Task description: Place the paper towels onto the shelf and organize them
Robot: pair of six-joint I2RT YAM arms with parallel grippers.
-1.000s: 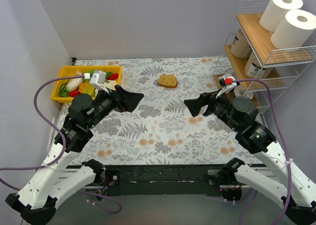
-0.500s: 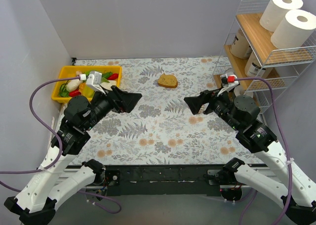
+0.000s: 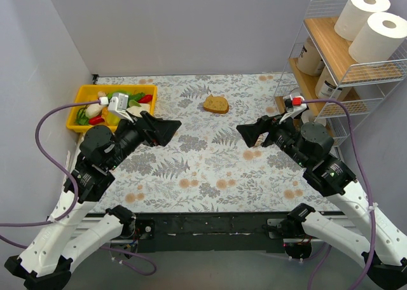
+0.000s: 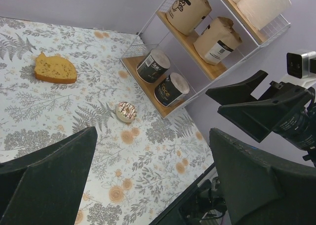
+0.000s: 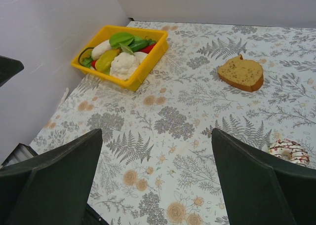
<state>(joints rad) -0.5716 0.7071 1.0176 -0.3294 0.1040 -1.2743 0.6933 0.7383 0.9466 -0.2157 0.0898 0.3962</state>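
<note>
Fingers (image 4: 49, 180) apart on left gripper (image 4: 153, 136), right gripper (image 5: 157, 133), shelf (image 3: 327, 45) bottom partly behind right arm (image 3: 324, 166)

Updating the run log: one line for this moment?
left pincer open, empty | right pincer open, empty | paper towels on all shelf tiers

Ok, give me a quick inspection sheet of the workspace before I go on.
Surface: table with floral cloth; no rolls seen on it.
Job's things: shelf holds six paper towels: two white rolls on top, two brown-wrapped rolls in the middle, two dark-labelled rolls at the bottom.
Clutter: bread slice; doughnut-like piece before the shelf; yellow bin of toy vegetables.
Grippers: left gripper and right gripper open, empty, above the table.
Cables: purple left cable and right cable loop off the wrists; the right crosses in front of the shelf.
Surroundings: plain walls.
</note>
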